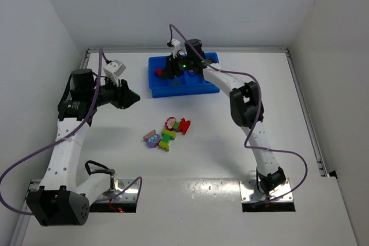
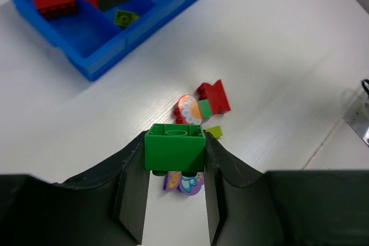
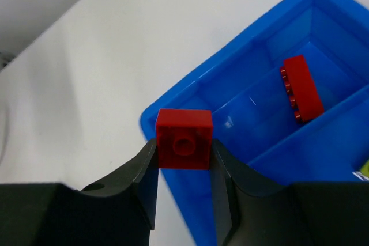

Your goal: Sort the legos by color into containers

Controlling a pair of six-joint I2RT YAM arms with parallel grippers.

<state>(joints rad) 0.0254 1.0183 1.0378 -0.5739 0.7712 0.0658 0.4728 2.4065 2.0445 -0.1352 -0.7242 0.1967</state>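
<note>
- While my left jaws hang off the blue tray's (image 1: 184, 93) near-left corner, above the counter (image 1: 230, 159), they are clamped on a green brick (image 2: 174, 148).
- My right jaws pinch a red brick (image 3: 184, 138) over the tray's left end.
- A long red brick (image 3: 302, 87) lies in one tray compartment.
- Loose legos (image 1: 167, 132) sit on the counter, near side of the tray.

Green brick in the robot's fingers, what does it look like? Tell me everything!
The green brick is a bright, shiny plastic block, boxy, with a round ring showing on its upper face. It sits level, pinched on two opposite sides by the black fingers of the left gripper, which is shut on it. Nothing else seems to touch it. It looks lifted off the white table, with a purple piece showing just under it, well apart from the blue tray.
</note>
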